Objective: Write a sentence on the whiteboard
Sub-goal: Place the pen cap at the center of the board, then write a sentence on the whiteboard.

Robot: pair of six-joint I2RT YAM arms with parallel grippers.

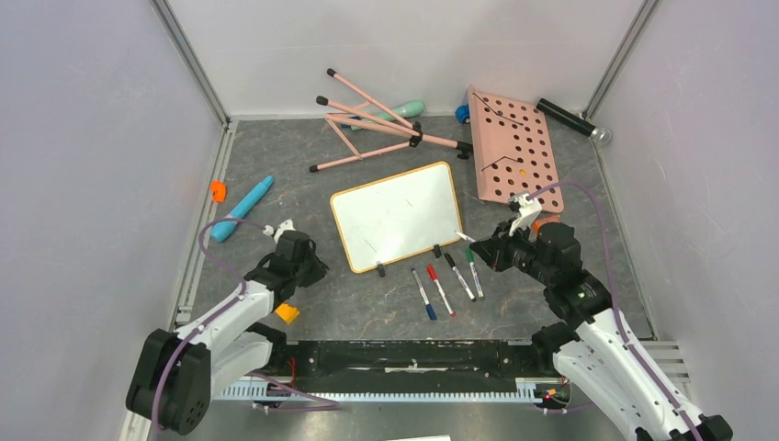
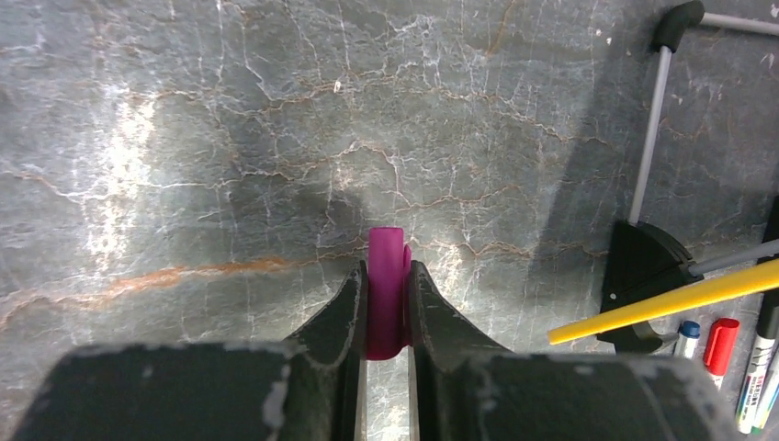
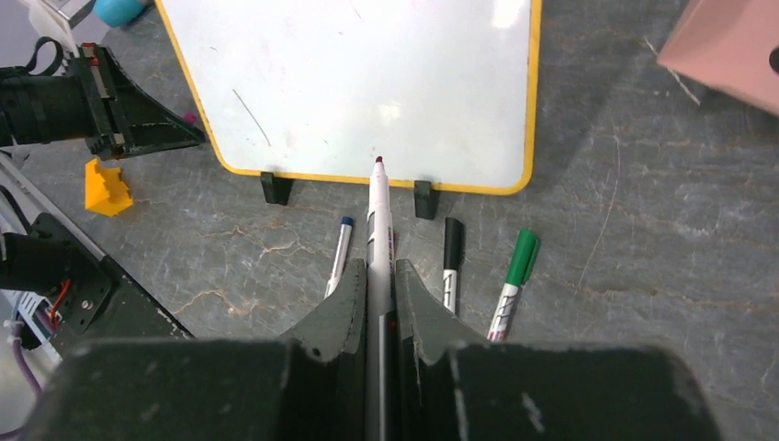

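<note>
Grey marbled tabletop (image 1: pixel 276 156) carries the blank whiteboard (image 1: pixel 397 216) at centre frame; your right gripper (image 3: pixel 378 268) clenches an uncapped marker (image 3: pixel 378 207) aimed at its lower edge, ready to write, while your left gripper (image 2: pixel 388 268) pinches what looks like its magenta cap (image 2: pixel 387 243) aside.

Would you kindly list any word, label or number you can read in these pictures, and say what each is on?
Whiteboard: no writing, only faint stray marks.
Green-capped marker: print on the barrel, too small to read.
Nothing else carries legible text.
</note>
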